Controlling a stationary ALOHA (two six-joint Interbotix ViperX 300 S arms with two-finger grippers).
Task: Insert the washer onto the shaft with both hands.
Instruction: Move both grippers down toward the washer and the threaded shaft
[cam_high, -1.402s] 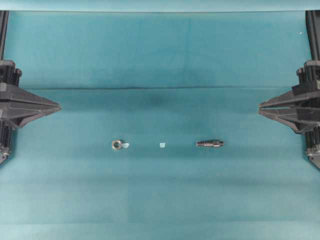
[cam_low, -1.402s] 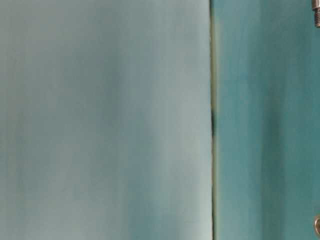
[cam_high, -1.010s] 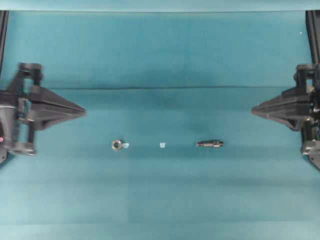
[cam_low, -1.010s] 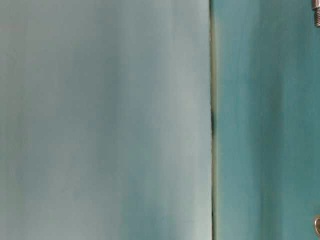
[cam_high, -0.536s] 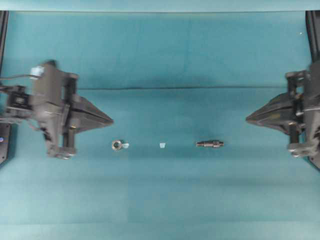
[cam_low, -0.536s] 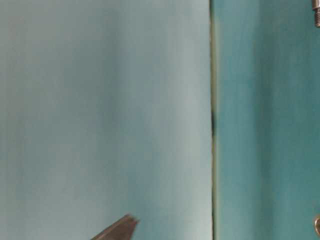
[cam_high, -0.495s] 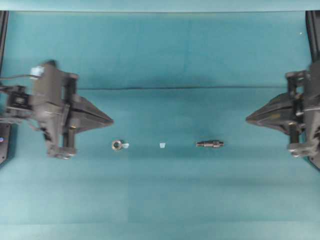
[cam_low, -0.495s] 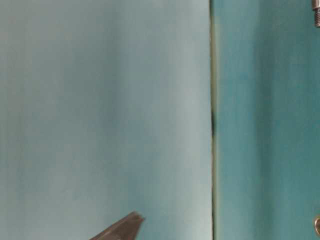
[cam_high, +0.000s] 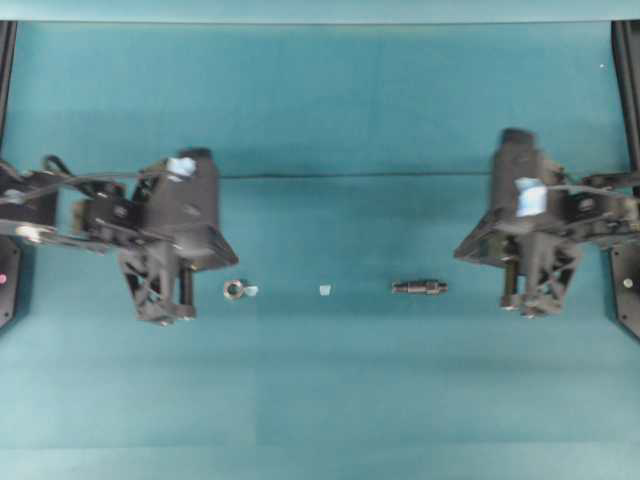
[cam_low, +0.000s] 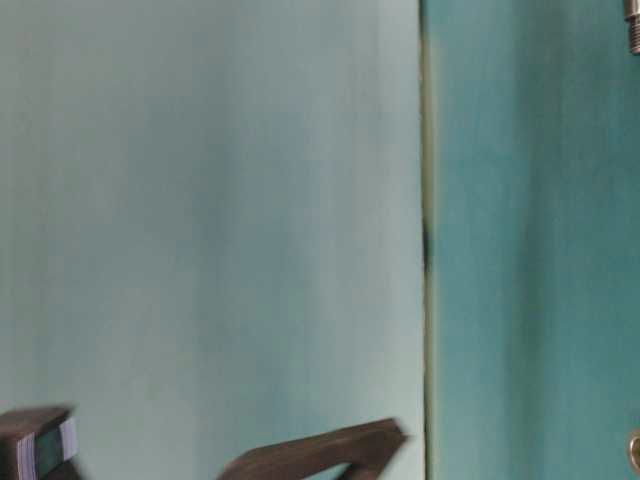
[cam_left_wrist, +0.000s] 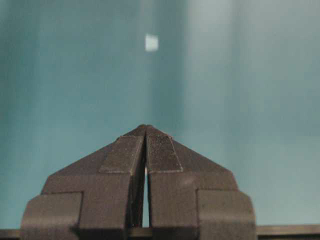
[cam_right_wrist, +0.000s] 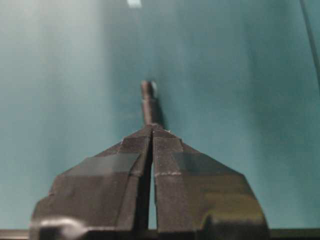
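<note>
Currently, view by view:

overhead / surface: teal cloth (cam_high: 330, 400) covering the table, a fold line running across it left to right.
overhead / washer: washer (cam_high: 233, 290) lies flat on the cloth, left of centre, hole facing up, nothing gripping it. A small pale tape scrap (cam_high: 252, 291) sits just beside it on its right.
overhead / shaft: shaft (cam_high: 419, 287) lies on its side right of centre, long axis left-right, untouched. A second tape scrap (cam_high: 323, 290) sits between washer and shaft.
overhead / left gripper: left gripper (cam_high: 222, 262) hangs over the left half of the cloth, tip near the washer but apart from it. Pale tape on the arm body.
overhead / right gripper: right gripper (cam_high: 464, 250) hangs over the right half, near the shaft, apart from it.

table-level: mostly blurred cloth. Dark arm parts along the bottom edge; cannot tell which arm. Shaft end at the top right corner, washer rim at the bottom right corner.

left wrist / jaws: fingers (cam_left_wrist: 120, 155) pressed together, only a hairline slit, nothing between them. One tape scrap on the cloth ahead.

right wrist / jaws: fingers (cam_right_wrist: 172, 165) closed tip to tip, empty. Shaft lies on the cloth straight ahead of the tip, pointing away; whether the tip touches it I cannot tell.
</note>
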